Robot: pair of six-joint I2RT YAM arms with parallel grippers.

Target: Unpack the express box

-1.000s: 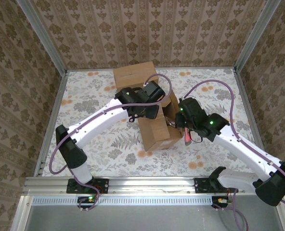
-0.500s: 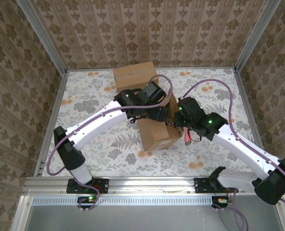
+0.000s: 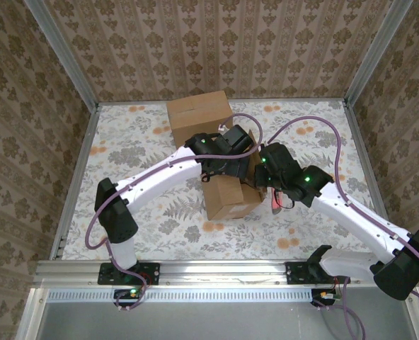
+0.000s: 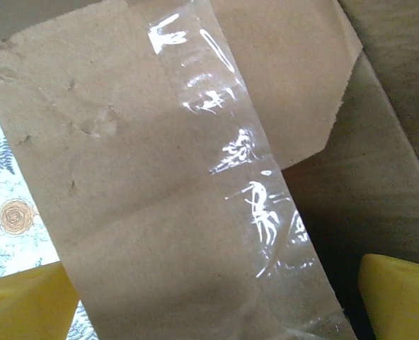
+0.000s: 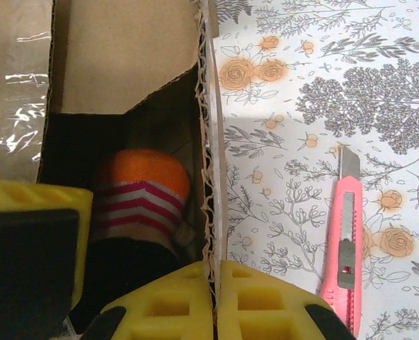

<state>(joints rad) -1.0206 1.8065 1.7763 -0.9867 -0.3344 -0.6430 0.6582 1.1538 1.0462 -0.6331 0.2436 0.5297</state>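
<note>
Tape (image 4: 245, 163) glints on the express box (image 3: 224, 202) beneath my left claw (image 4: 213, 304), spread wide open; my right claw (image 5: 215, 301) clamps its side wall on the table (image 3: 146, 142), pink knife (image 5: 345, 241) alongside.

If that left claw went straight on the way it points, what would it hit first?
Probably the taped cardboard flap, just ahead of the open left gripper; depth is unclear.

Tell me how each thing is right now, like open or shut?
near box, open.
far box, shut.
pink knife, blade out.
striped orange thing, inside the near box.
left gripper, open.
right gripper, shut on the near box's wall.
</note>
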